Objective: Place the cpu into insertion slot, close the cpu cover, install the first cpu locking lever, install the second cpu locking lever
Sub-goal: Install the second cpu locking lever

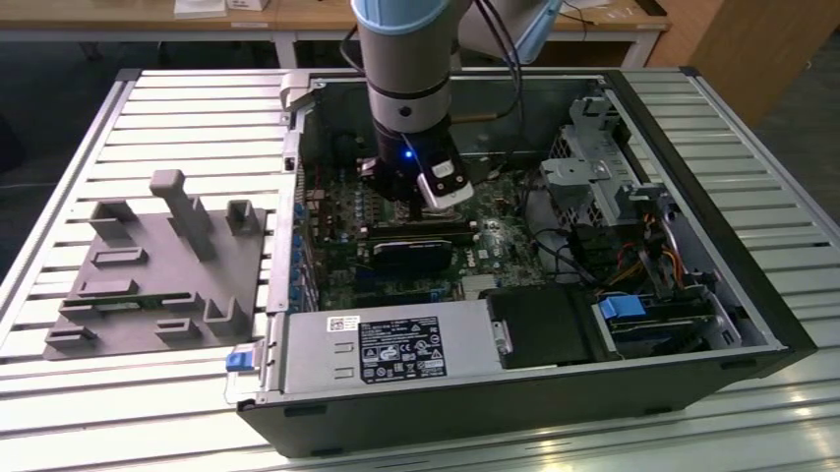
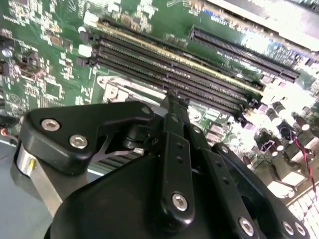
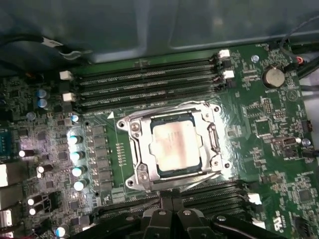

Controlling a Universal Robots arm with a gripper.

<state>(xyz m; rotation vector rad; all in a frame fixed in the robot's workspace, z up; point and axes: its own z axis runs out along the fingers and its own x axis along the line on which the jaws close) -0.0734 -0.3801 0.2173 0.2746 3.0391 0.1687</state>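
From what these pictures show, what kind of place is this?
Probably a workshop or lab bench for computer assembly. An open computer case lies on a slatted metal table, a grey fixture block with holders beside it, and wooden desks behind. The arm's tool hangs above the motherboard.

Arm housing: the arm [image 1: 409,74] was a grey metallic cylinder with a pale blue cap at 12 o'clock.
Wrist section: black, with a small blue light lit on its face.
Wrist attachment: a white block with a dark panel was fixed at the 4 o'clock side.
Cabling: black cable ran along the arm.
Gripper body: the gripper [image 2: 172,102] was glossy black moulded linkage plates in the second wrist view.
Fasteners: silver round-head screws sat in the plates.
Base ring: a silver metal band.
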